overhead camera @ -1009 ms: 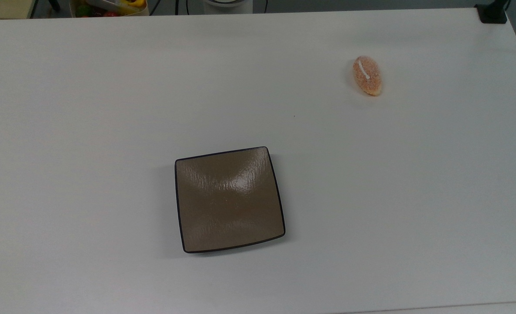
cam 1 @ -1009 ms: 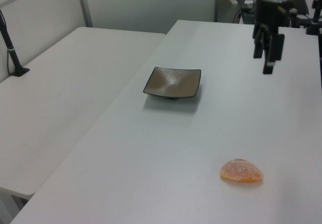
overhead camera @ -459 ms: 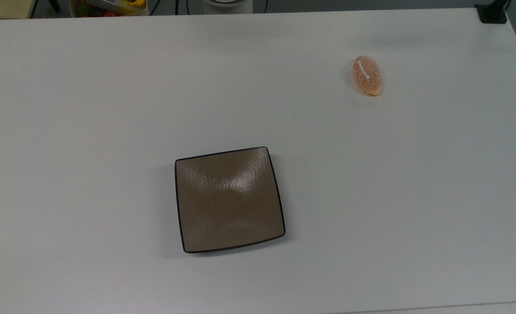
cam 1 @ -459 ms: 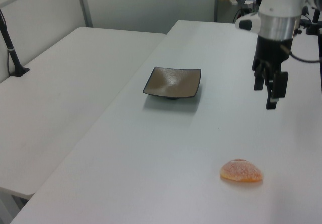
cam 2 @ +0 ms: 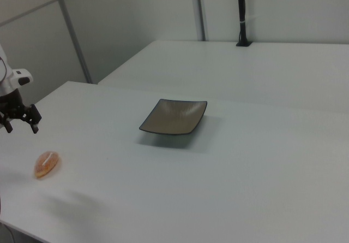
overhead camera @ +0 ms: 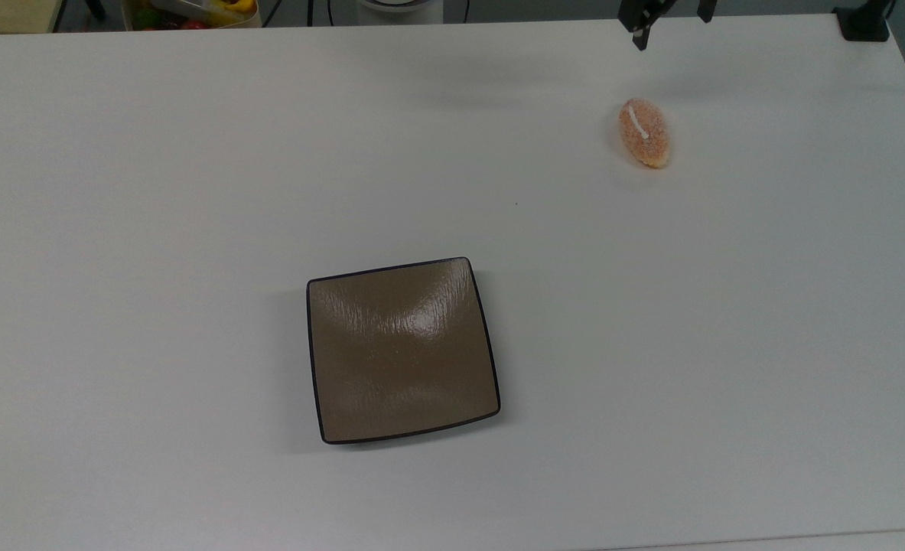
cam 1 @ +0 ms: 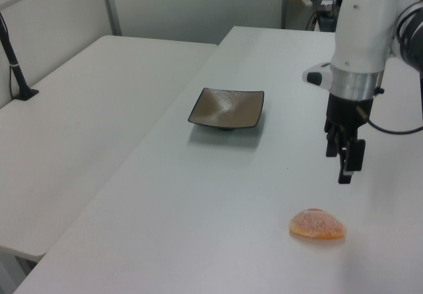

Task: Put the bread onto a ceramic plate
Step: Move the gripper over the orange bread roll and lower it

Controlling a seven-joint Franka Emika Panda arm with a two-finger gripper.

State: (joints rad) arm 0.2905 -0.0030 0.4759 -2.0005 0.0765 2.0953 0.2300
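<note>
The bread (overhead camera: 643, 132), a small orange-pink roll with a white stripe, lies on the white table toward the top view's upper right. It also shows in the left view (cam 1: 317, 224) and the right view (cam 2: 47, 164). The ceramic plate (overhead camera: 402, 350), brown, square and bare, sits apart from it near the table's middle (cam 1: 227, 108) (cam 2: 174, 116). My gripper (overhead camera: 670, 19) hangs open above the table, just beyond the bread at the top view's upper edge. In the left view the gripper (cam 1: 344, 162) is above and slightly behind the roll. The right view shows the gripper (cam 2: 20, 125) with both fingers spread and nothing between them.
A black clamp (overhead camera: 865, 23) sits on the table's corner at the top view's upper right. A container of colourful items (overhead camera: 192, 11) stands past the far edge at the upper left. A second white table (cam 1: 79, 129) adjoins, with a black post (cam 2: 241, 13).
The arm has come down and moved toward the bread in the left view. Its fingertips have entered the top view's upper edge. Bread and plate have not moved.
</note>
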